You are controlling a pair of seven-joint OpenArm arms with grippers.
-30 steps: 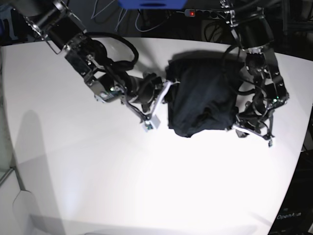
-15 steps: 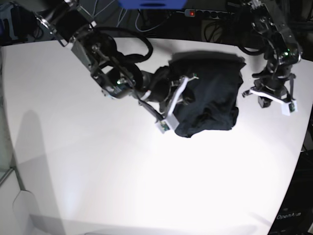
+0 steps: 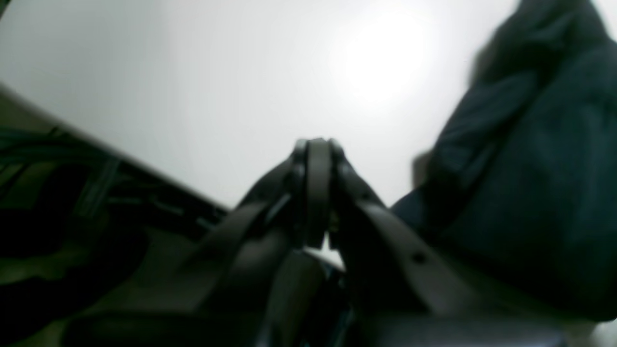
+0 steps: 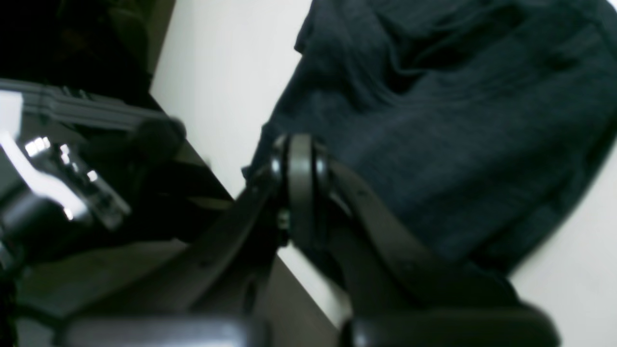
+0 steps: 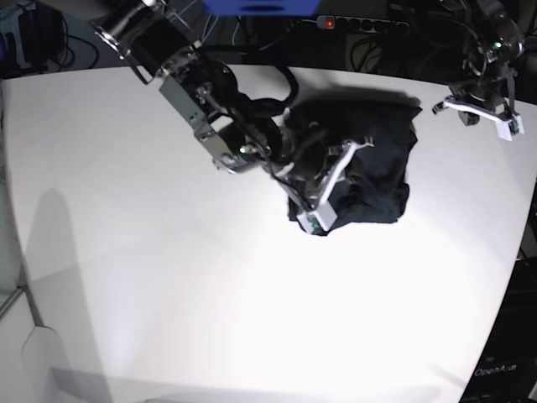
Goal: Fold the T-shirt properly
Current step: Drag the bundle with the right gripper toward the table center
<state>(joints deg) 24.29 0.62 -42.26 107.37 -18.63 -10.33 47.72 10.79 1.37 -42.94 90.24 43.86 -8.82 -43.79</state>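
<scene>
Table [image 5: 210, 319] surface, white and bare in the foreground of the base view, leads up to the T-shirt [image 5: 369, 172], a dark, rumpled bundle lying toward the far right part of the tabletop. Right gripper [image 5: 331, 180] hangs over the near-left part of the bundle, its arm reaching in from the upper left of that view. Seen from the right wrist, the right gripper [image 4: 300, 180] has its jaws pressed together with no cloth between them, the T-shirt [image 4: 458, 125] spread just beyond and to the right of the tips, the pale table [image 4: 226, 72] showing to the left. Farther back, at the far right edge of the table, the left gripper [image 5: 478, 107] is lifted well apart from the shirt. From the left wrist, blurred, the left gripper [image 3: 315, 185] also shows its jaws closed on nothing, above white table [image 3: 217, 86], with a dark fold of the T-shirt [image 3: 535, 168] filling the right side of the view. Power strip [image 5: 361, 23] with a red light lies behind the table's far edge.
</scene>
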